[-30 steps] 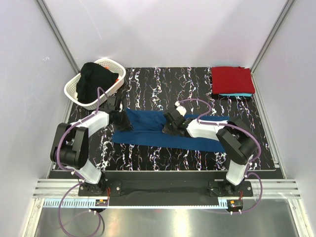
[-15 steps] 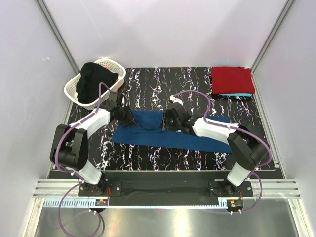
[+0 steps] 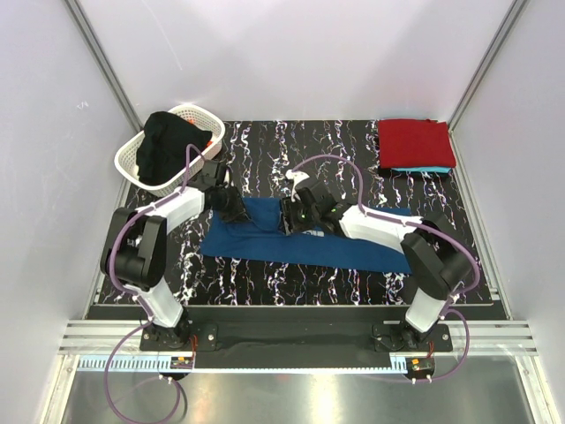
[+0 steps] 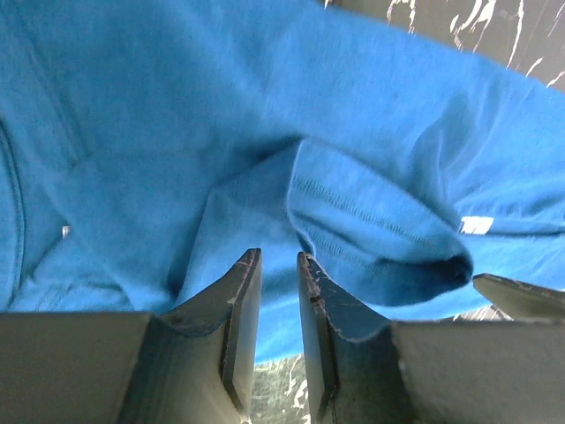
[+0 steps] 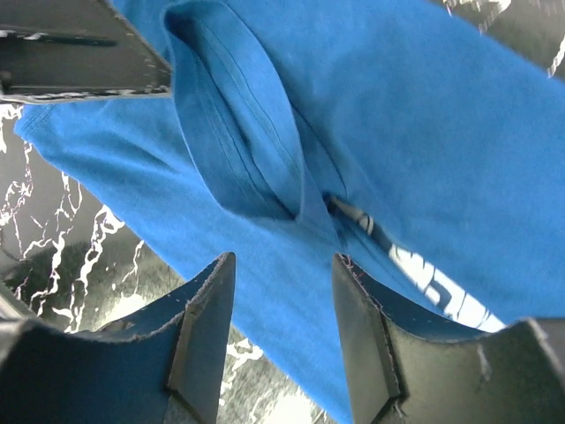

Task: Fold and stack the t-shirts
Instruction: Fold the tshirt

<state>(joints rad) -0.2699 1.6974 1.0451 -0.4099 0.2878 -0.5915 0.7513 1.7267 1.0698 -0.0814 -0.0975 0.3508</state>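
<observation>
navy t-shirt [image 3: 256,240] rumpled on table [image 3: 291,284]; left jaws narrowly parted, right jaws spread, both empty over it.

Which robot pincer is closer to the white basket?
Left. The left pincer hangs over the end of the blue shirt nearest the basket. The right pincer is over the shirt's middle, farther from the basket.

blue t-shirt [image 5: 424,115] beneath spread gripper [image 5: 282,263]
</observation>
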